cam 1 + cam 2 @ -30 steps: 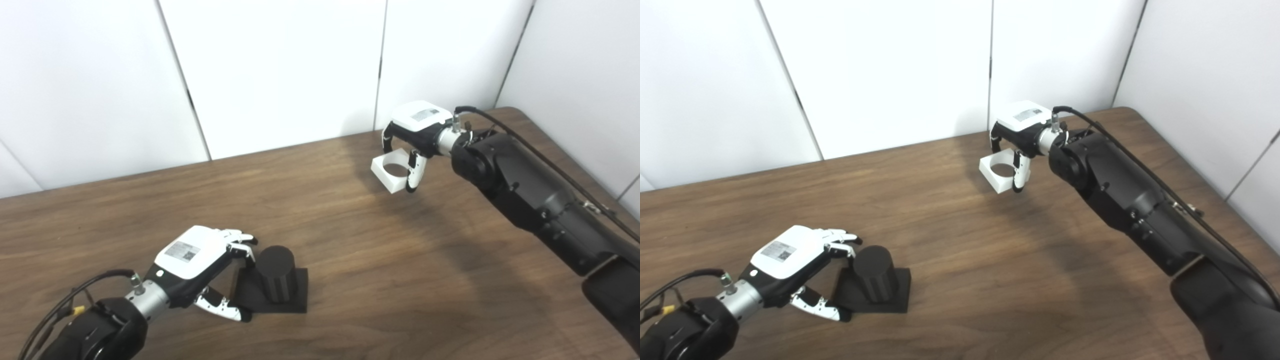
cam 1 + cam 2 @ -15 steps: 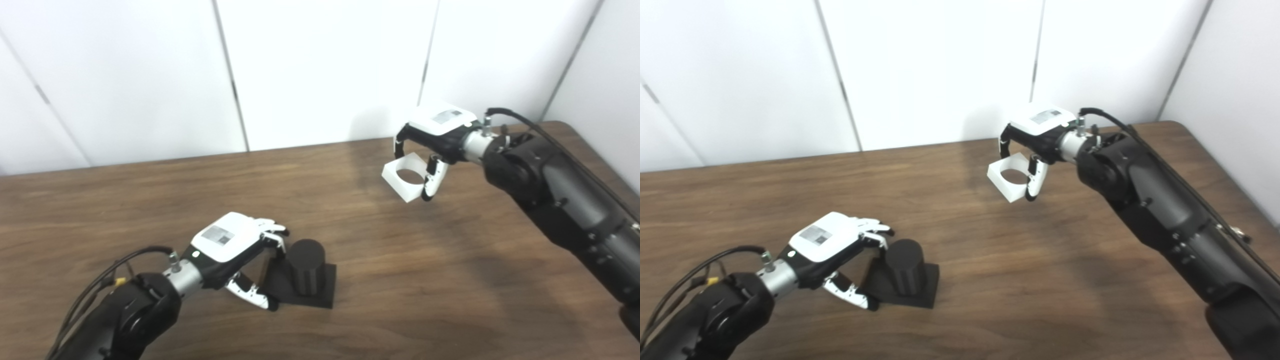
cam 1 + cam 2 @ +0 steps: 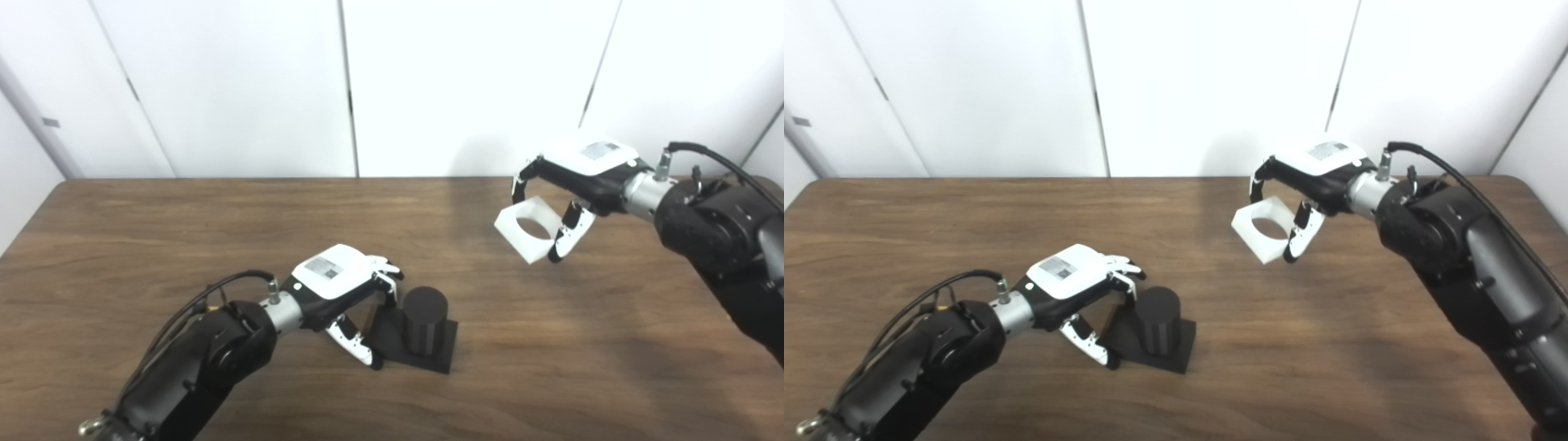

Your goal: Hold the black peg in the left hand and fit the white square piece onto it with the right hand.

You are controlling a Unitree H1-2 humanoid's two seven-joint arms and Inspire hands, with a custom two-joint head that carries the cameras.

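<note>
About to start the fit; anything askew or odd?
Nothing damaged. The white piece hangs tilted in the right hand, far from the peg, which stands upright on the table at the left hand.

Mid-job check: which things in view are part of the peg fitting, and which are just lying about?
Part of the job:
- black peg on its square base, standing on the table
- white square piece, held off the table
- left hand, fingers at the base's edge
- right hand, shut on the piece

Lying about:
- nothing loose; only the wooden table and the white wall panels
</note>
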